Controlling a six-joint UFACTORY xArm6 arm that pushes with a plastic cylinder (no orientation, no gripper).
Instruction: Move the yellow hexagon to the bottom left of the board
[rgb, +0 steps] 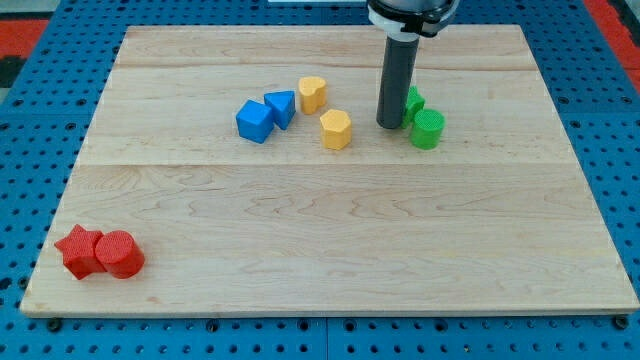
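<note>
No brand, label or writing could be read anywhere in the view.

The arm carried no pincer, so no pincer state could be told; it ended in a dark rod, cut off at the view's top by the frame edge. My tip (390, 125) rested on the wooden surface (330, 240) in its upper right part.

The yellow hexagon (336, 129) lay just at 9 o'clock from my tip, near it but apart, in the upper middle of the surface and well apart from the bottom left corner. A second yellow block (312, 94), its shape hard to make out, lay at 11 o'clock from the hexagon, close by.

Two blue blocks lay at 9 o'clock from the yellow pair: a blue cube (254, 121) and a blue triangular block (281, 107), touching each other.

A green cylinder (428, 129) stood just at 3 o'clock from my tip. A second green block (414, 103) lay behind it, partly hidden by the rod; its shape could not be told.

Near the bottom left corner lay a red star (79, 250) and a red cylinder (119, 254), touching.

The surface rested on a blue perforated base (30, 130), cut off at all frame edges.
</note>
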